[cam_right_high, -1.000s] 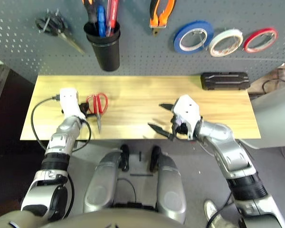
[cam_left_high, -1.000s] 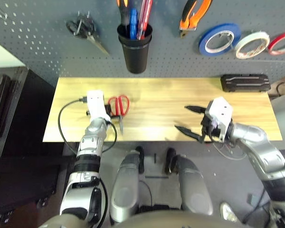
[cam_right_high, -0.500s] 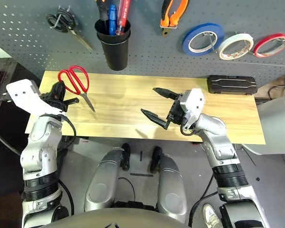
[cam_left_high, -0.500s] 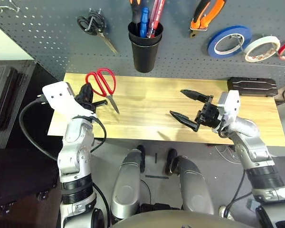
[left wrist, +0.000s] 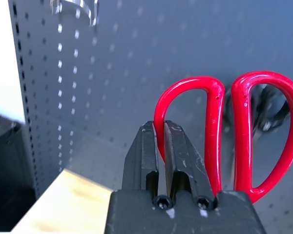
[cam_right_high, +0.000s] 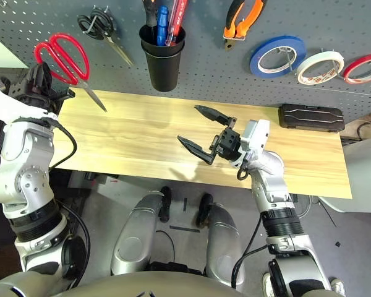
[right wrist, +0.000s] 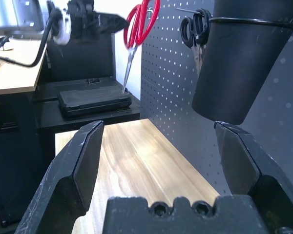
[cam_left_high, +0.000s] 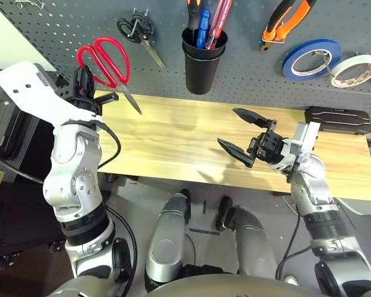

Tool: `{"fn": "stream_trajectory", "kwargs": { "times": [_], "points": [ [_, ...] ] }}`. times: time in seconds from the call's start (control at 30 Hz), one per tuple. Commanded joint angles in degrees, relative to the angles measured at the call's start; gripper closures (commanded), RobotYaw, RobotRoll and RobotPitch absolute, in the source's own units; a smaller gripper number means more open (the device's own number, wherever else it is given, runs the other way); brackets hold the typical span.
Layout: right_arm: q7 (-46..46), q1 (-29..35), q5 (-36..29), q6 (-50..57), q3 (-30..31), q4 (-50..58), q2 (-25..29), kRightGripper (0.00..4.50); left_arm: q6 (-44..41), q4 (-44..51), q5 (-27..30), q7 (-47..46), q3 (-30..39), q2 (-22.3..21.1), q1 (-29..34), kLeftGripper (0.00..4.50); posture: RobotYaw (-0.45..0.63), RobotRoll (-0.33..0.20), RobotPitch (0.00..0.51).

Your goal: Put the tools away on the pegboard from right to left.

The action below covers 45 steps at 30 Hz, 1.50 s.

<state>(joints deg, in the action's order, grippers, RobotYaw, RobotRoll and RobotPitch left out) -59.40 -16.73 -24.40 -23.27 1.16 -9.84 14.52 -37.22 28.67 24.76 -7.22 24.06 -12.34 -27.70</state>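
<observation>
My left gripper [cam_left_high: 85, 83] is shut on the red-handled scissors [cam_left_high: 106, 57], gripping one handle loop [left wrist: 185, 97], and holds them up in front of the left part of the pegboard [cam_left_high: 247, 68], blades pointing down to the right. On the pegboard hang the orange-and-black pliers [cam_left_high: 284, 21] and the white tape roll [cam_left_high: 352, 69]. The screwdriver's black-and-orange handle [cam_left_high: 191, 6] sticks out of the black cup [cam_left_high: 202, 62]. My right gripper [cam_left_high: 229, 127] hovers open over the middle of the table [cam_left_high: 173, 142], with nothing between its fingers.
Black-handled scissors [cam_left_high: 139, 31] hang just right of the held scissors. A blue tape roll [cam_left_high: 310, 59] and a red one [cam_right_high: 365, 67] flank the white roll. A bare metal hook [left wrist: 80, 7] sits high on the left. A black case [cam_left_high: 337, 119] lies at the table's back right.
My left arm has lifted the red scissors off the table up to the pegboard's left side. The camera has tilted. The right gripper stays open and has shifted a little.
</observation>
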Motion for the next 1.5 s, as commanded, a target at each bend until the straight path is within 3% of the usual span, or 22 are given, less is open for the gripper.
{"fn": "stream_trajectory", "kwargs": {
  "times": [0.03, 0.5, 0.9, 1.3, 1.33, 1.5],
  "points": [
    [0.00, 0.74, 0.30, -1.31, -0.18, -1.53, -0.17, 0.00, -1.77, 1.82, 2.35, -0.16, 0.54, -0.62, -1.13, 4.47, 0.28, 0.000, 0.266],
    [1.50, -0.73, 1.70, -3.05, -0.11, -4.40, -0.41, 0.00, 0.21, -5.89, 4.32, 5.38, -1.75, -3.19, -4.29, 4.47, 0.26, 0.000, 0.264],
    [3.98, -0.55, 2.76, -2.76, -0.03, -2.90, -0.18, 0.00, 7.51, -21.19, -0.09, 9.36, -3.30, -5.52, -7.58, 4.47, 0.22, 0.000, 0.263],
    [6.26, 0.11, 4.07, -2.16, 0.77, -1.90, -0.13, 0.00, 18.22, -37.10, -5.13, 11.70, -6.56, -4.36, -12.24, 4.47, 0.19, 0.000, 0.270],
    [6.49, 0.11, 4.10, -2.07, 0.88, -1.70, -0.17, 0.00, 18.37, -36.68, -5.04, 11.80, -6.58, -4.27, -11.69, 3.79, 0.19, 0.000, 0.271],
    [7.42, 0.51, 4.26, -1.80, 1.07, -1.03, -0.32, 0.00, 17.61, -30.18, -3.80, 12.01, -5.88, -4.07, -6.67, 2.00, 0.19, 0.000, 0.275]
  ]
}}
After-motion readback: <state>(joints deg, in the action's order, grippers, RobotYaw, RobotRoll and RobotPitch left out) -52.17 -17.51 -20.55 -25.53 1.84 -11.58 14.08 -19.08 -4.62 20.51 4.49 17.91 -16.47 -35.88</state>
